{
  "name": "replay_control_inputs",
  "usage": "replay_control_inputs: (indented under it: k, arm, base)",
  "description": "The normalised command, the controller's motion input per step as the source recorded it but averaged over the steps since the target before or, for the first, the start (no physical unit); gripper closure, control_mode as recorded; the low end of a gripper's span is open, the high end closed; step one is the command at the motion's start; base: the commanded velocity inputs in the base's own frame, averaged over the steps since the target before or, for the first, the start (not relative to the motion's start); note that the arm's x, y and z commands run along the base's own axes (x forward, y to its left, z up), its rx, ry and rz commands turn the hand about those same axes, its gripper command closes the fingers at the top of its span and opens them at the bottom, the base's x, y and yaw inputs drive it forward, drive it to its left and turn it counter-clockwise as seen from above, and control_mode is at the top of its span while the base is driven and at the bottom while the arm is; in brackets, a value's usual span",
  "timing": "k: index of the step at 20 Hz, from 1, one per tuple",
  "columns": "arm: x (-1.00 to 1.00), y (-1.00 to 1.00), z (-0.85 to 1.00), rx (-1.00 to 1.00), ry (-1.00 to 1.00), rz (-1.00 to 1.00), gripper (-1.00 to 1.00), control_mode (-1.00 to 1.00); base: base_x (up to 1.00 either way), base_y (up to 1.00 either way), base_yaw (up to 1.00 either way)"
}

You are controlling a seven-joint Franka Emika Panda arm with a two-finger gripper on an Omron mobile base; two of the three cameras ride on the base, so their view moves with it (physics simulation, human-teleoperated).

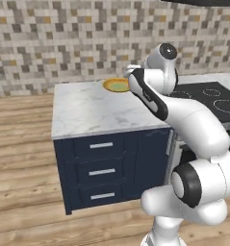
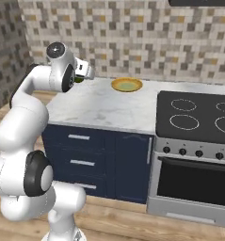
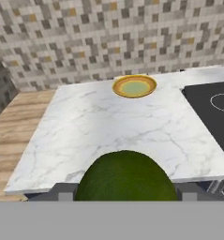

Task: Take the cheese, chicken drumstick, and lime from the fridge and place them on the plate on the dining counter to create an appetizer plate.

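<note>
In the hand view a dark green lime (image 3: 126, 176) sits between the fingers of my gripper (image 3: 125, 194), which is shut on it. The gripper (image 2: 85, 71) hangs in front of the near edge of the white marble dining counter (image 3: 123, 126), and a sliver of the lime (image 2: 79, 78) shows beside the hand. The plate (image 3: 134, 86), with a yellow-orange rim and a greenish centre, lies bare at the counter's far edge by the tiled wall; it is also in the base views as the plate (image 1: 116, 85) (image 2: 126, 84). The cheese, the chicken drumstick and the fridge are out of view.
A black cooktop (image 2: 198, 115) takes up the counter's right part, with an oven front (image 2: 194, 181) below it. Navy drawers (image 1: 102, 168) face me under the marble. A mosaic tile wall (image 3: 108, 37) backs the counter. Wooden floor (image 1: 20, 144) lies to the left.
</note>
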Motion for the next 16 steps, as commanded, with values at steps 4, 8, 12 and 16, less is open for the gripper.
replay_control_inputs:
  k: [4, 8, 12, 16]
  arm:
    - [0.00, 0.00, 0.00, 0.00, 0.00, 0.00, 1.00, 1.00]
    - [0.00, 0.00, 0.00, 0.00, 0.00, 0.00, 1.00, 1.00]
    - [0.00, 0.00, 0.00, 0.00, 0.00, 0.00, 1.00, 1.00]
    - [0.00, 0.00, 0.00, 0.00, 0.00, 0.00, 1.00, 1.00]
  base:
    - [0.48, 1.00, -0.06]
    - [0.49, 1.00, -0.13]
    - [0.24, 1.00, -0.28]
    - [0.07, 1.00, -0.26]
